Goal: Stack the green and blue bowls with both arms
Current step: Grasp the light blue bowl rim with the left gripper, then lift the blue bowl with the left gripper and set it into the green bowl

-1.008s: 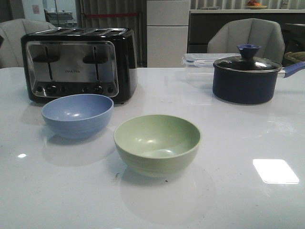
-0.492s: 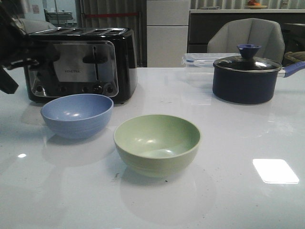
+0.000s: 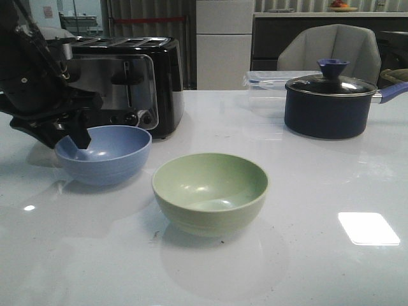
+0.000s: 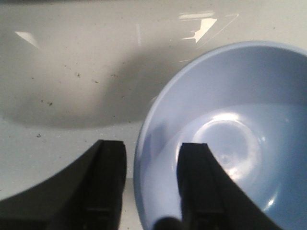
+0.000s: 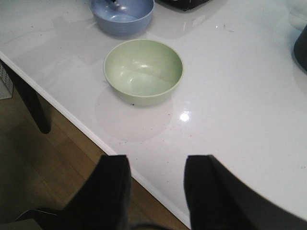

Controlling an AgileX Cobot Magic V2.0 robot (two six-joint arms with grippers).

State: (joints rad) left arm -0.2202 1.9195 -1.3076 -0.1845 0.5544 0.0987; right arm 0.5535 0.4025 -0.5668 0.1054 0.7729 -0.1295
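The periwinkle blue bowl [image 3: 105, 153] stands on the white table at the left, in front of the toaster. The pale green bowl [image 3: 210, 191] stands to its right and nearer, empty. My left gripper [image 3: 67, 137] is open and straddles the blue bowl's left rim [image 4: 144, 143], one finger [image 4: 108, 182] outside the bowl and one finger [image 4: 199, 182] inside it. My right gripper [image 5: 153, 191] is open and empty, held above the table's near edge; it does not show in the front view. The right wrist view shows the green bowl [image 5: 143, 72] and the blue bowl [image 5: 122, 17] ahead.
A black and steel toaster [image 3: 121, 80] stands behind the blue bowl. A dark navy lidded pot [image 3: 331, 102] with a handle and a clear plastic box [image 3: 264, 86] stand at the back right. The table edge [image 5: 86, 129] and wooden floor lie below my right gripper.
My left arm has come in from the left edge and down to the blue bowl, its fingers now across the rim. The bowls have not moved.
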